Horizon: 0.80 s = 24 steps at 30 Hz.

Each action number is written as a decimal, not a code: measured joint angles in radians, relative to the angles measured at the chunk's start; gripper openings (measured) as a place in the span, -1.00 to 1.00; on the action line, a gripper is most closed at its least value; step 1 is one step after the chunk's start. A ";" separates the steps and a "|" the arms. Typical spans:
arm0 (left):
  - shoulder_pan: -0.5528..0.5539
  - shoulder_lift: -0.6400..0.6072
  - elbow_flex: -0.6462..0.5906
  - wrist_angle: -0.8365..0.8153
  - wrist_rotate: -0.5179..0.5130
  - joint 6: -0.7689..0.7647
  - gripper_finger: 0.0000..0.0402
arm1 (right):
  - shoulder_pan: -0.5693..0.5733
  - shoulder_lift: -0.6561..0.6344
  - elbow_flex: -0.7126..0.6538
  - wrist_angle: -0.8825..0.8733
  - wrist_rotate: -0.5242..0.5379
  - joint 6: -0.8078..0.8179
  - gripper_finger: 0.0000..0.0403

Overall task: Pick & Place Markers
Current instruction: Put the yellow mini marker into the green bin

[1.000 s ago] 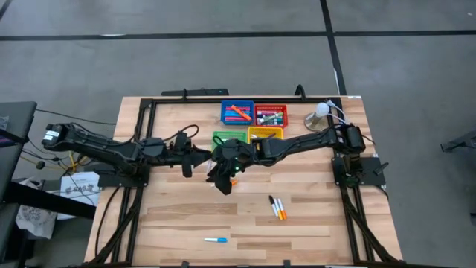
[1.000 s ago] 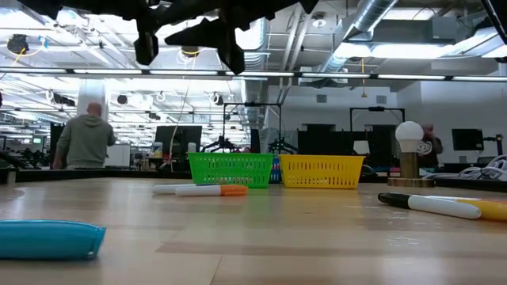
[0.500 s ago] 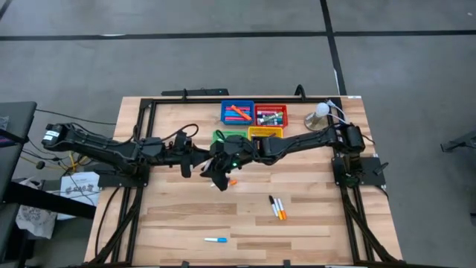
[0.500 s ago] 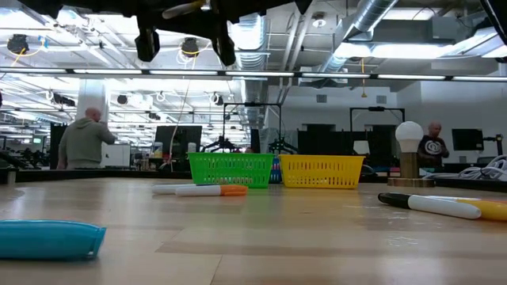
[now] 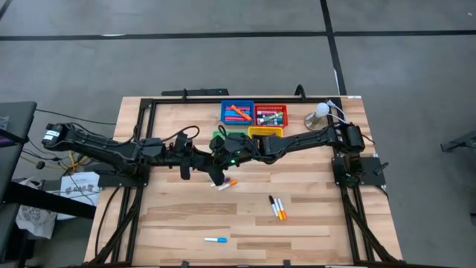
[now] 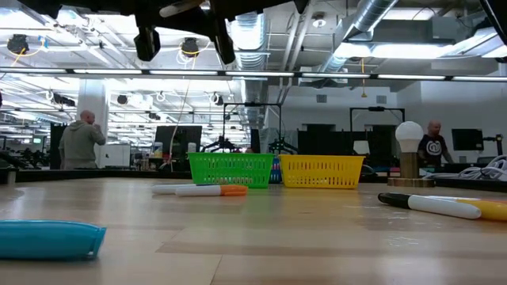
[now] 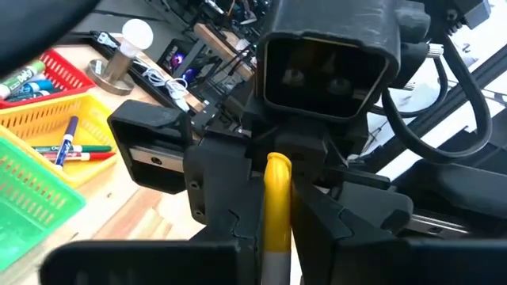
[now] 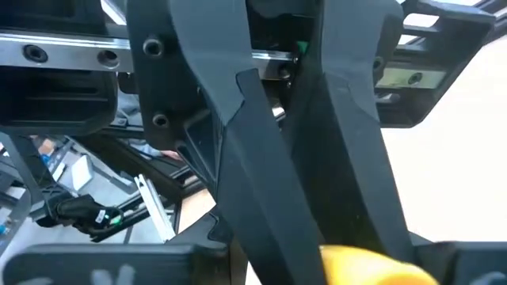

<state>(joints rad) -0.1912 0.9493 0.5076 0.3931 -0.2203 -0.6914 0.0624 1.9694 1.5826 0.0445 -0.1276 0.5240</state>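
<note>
Yellow marker (image 7: 276, 206) aloft over table centre.
Pinched tight in left gripper (image 5: 207, 164), raised clear of the wood, met nose to nose by right gripper (image 5: 223, 165); grasp of the latter impossible to tell. Orange-capped marker (image 5: 227, 183) lying just at 6 o'clock, loose markers (image 5: 277, 206) at 4 o'clock, trays (image 5: 271, 107) at 12 o'clock.

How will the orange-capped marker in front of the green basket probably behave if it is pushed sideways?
The marker looks round and lies flat on the smooth wooden table, so it would likely roll. It seems stiff plastic, unlikely to bend. Being thin and small, it is probably light.
</note>
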 joint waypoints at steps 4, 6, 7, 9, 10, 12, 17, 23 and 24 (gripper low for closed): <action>0.000 0.000 0.000 -0.003 0.000 0.000 -0.78 | 0.000 0.000 0.000 -0.008 0.000 0.000 -0.49; 0.000 0.000 0.000 -0.003 0.000 0.001 -0.78 | 0.000 0.000 0.000 -0.009 -0.001 0.007 -0.55; 0.000 0.000 0.000 -0.003 0.001 0.002 -0.78 | 0.000 0.000 0.000 -0.010 -0.002 0.011 -0.61; 0.000 -0.001 0.000 -0.003 0.010 0.007 -0.78 | 0.000 0.000 0.000 -0.012 -0.018 0.014 -0.71; -0.001 -0.001 0.000 -0.003 0.012 0.010 -0.78 | 0.000 0.000 0.000 -0.013 -0.026 0.015 -0.75; -0.002 -0.002 0.000 -0.003 0.011 0.011 -0.78 | 0.000 0.000 0.000 -0.015 -0.043 0.020 -0.79; 0.000 -0.002 -0.001 -0.004 0.033 0.011 -0.76 | 0.001 -0.002 -0.001 -0.029 -0.045 0.025 -0.83; 0.002 -0.001 -0.001 -0.005 0.037 0.005 -0.63 | 0.000 -0.002 -0.001 -0.038 -0.042 0.026 -0.81; 0.003 -0.001 -0.001 -0.005 0.037 0.005 -0.61 | 0.001 -0.002 -0.001 -0.040 -0.041 0.026 -0.82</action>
<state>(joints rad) -0.1886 0.9485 0.5064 0.3878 -0.1830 -0.6867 0.0630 1.9678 1.5818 0.0041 -0.1688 0.5499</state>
